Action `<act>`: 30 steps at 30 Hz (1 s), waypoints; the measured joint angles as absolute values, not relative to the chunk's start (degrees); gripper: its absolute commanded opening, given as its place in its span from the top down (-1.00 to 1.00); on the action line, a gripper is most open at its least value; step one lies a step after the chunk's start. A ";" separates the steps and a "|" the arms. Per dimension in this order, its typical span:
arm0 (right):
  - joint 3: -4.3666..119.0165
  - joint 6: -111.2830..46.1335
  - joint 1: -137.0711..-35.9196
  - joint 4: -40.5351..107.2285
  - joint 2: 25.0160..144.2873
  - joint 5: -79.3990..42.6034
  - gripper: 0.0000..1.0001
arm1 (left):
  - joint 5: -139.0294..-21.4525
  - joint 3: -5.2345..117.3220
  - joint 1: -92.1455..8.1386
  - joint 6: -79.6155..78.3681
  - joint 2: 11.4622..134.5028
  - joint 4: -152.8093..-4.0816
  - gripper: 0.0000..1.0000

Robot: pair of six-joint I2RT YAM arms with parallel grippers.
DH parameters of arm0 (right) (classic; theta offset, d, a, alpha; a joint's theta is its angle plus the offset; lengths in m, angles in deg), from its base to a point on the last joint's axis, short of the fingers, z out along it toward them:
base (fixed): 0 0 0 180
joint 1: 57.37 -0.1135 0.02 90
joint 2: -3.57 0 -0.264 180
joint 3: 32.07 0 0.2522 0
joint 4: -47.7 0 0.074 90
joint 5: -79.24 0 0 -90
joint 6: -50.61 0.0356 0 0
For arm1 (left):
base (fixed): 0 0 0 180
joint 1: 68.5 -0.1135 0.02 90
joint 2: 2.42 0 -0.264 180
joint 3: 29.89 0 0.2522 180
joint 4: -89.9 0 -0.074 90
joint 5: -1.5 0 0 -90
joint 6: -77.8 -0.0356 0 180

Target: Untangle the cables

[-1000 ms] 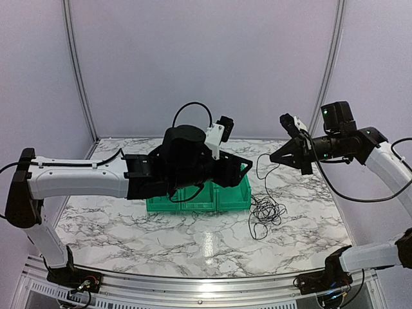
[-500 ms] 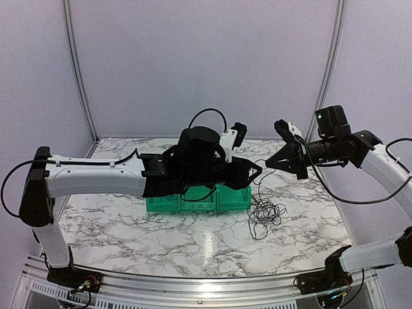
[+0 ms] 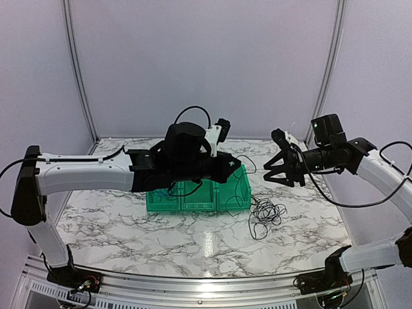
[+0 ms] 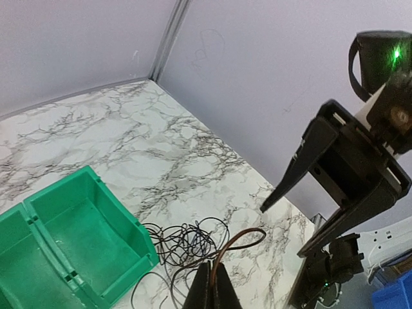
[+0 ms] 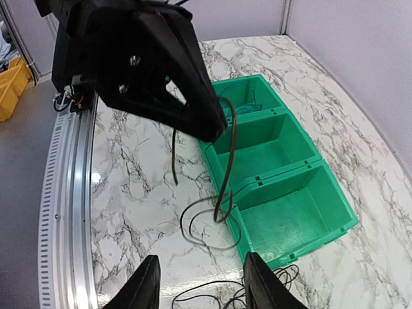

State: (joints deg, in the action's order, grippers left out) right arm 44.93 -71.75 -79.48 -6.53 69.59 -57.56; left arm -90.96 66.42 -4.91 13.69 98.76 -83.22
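Top external view shows the left gripper (image 3: 236,168) raised above the right end of a row of three green plastic bins (image 3: 193,199). The right gripper (image 3: 269,168) faces it at about the same height, near but apart.

In the left wrist view the two fingers of the left gripper (image 4: 209,286) are pressed together on a thin dark brown cord (image 4: 239,239), which goes up from the tips in an arc. In the right wrist view this cord (image 5: 228,161) hangs from the tip of the left gripper (image 5: 219,131) down in front of the bins (image 5: 302,212) and makes a loose loop in the air above the white marble-pattern table (image 5: 141,174).

The right gripper (image 5: 202,270) has its fingers (image 5: 149,283) spread apart, with nothing between them.

The tangle of thin black cords (image 3: 265,211) lies on the table (image 3: 129,225) just beside the right end of the bins, below both grippers. A thin cord that looks blue (image 5: 248,96) lies in the bin compartment farthest from the right wrist camera.
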 measured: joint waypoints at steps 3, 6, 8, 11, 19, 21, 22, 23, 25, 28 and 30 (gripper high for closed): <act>42.53 -71.75 -78.45 -6.31 68.76 -58.26 0.03 | -92.73 66.24 -5.92 13.42 96.03 -80.72 1.00; 39.03 -71.70 -76.72 -4.67 68.30 -58.55 0.03 | -96.01 66.24 -6.70 13.23 92.16 -77.84 1.00; 35.43 -70.92 -75.52 -2.26 68.28 -59.09 0.03 | -98.17 66.24 -7.05 13.07 89.98 -75.98 1.00; 30.81 -70.42 -74.12 -0.47 69.33 -59.27 0.03 | -101.43 66.24 -7.84 12.79 87.24 -73.07 1.00; 29.74 -69.13 -73.79 3.59 71.49 -58.04 0.03 | -104.47 66.24 -12.45 11.33 87.20 -67.89 1.00; 29.74 -69.13 -73.79 4.18 71.51 -57.94 0.03 | -104.99 66.24 -13.43 10.71 88.34 -67.78 1.00; 29.72 -69.13 -73.79 4.49 71.49 -57.85 0.03 | -105.30 66.24 -13.96 10.39 89.23 -67.78 1.00; 29.70 -69.13 -73.79 4.75 71.49 -57.63 0.03 | -105.69 66.24 -14.44 9.99 90.35 -67.76 1.00; 29.55 -69.13 -73.79 5.25 71.51 -57.17 0.03 | -106.20 66.26 -15.45 9.34 93.19 -67.85 1.00; 29.35 -69.13 -73.77 5.47 71.51 -56.58 0.03 | -106.13 66.26 -16.56 8.90 98.46 -68.18 1.00; 29.31 -69.13 -73.77 5.71 71.49 -56.47 0.03 | -105.87 66.31 -17.13 8.79 102.24 -68.37 1.00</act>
